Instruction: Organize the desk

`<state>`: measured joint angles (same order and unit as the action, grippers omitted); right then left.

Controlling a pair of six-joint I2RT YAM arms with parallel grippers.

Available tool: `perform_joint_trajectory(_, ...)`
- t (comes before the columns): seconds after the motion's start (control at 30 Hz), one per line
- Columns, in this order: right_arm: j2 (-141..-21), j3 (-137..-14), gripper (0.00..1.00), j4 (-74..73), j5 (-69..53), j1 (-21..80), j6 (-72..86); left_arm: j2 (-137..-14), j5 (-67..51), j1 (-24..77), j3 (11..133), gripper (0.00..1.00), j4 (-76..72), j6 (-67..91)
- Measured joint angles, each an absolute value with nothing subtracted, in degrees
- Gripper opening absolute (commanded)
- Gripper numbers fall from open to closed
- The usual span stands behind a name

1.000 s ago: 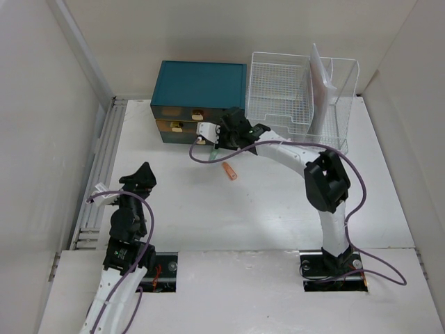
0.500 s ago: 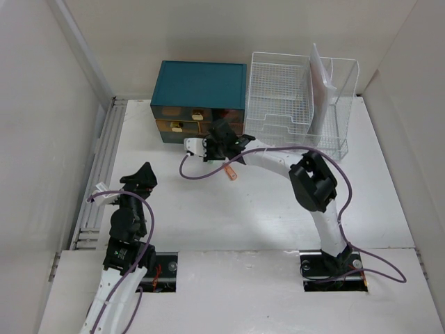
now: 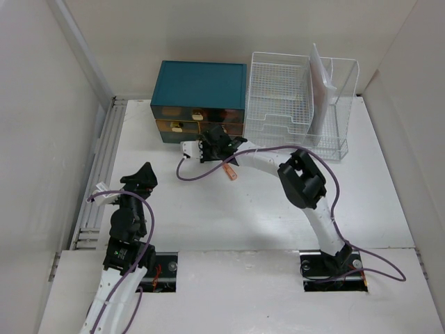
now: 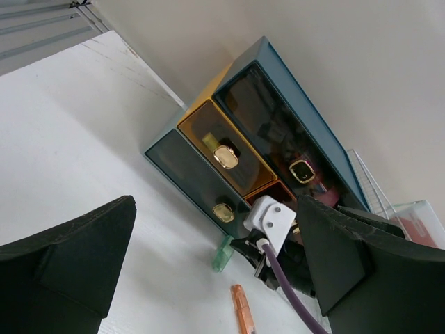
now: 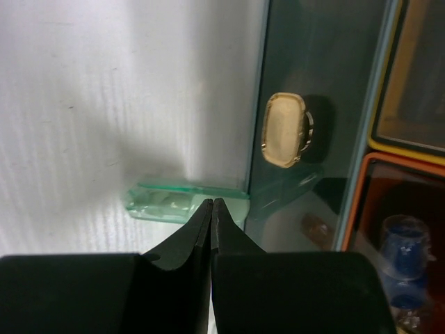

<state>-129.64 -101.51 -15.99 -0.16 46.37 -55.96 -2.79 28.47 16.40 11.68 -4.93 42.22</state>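
Since a second ago the right arm has swung leftward, carrying the right tool along the front of the teal cabinet toward its lower left drawer, while the left tool and the orange pen have kept their places. From above, we see the tabletop as a flat, matte white rectangle under both arms, looking broader across than deep, with its ribbed grey rail running along the left edge from near to far. The boxy cabinet and a white wire basket stand side by side at the far edge; a pale sheet stands upright in the basket's right part. Through the left wrist camera, blunt black fingers stand spread wide with nothing between them, framing glossy drawer fronts edged in dark teal, yellow and orange, each with a gold knob. A small translucent green piece lies on the tabletop against the bottom drawer, with the pen nearer us. At the right wrist, the tool is clenched, its tapered tips pressed together on nothing, just above the green piece. Beside it a smoky drawer front carries a rounded gold knob, and a blurred blue item sits inside the orange-framed drawer.
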Motion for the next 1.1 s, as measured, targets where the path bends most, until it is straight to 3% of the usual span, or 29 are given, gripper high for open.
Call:
perform_joint_trajectory(0.6,-135.76,-108.40,0.03,-16.29,1.32,46.35,-57.69,-2.79,28.01,16.40,11.68,1.00,-4.93,42.22)
perform_joint_trajectory(1.1,-134.41,-104.49,0.03,-17.72,1.37,45.45,-58.74,-1.39,27.79,16.40,11.70,1.00,-4.89,42.22)
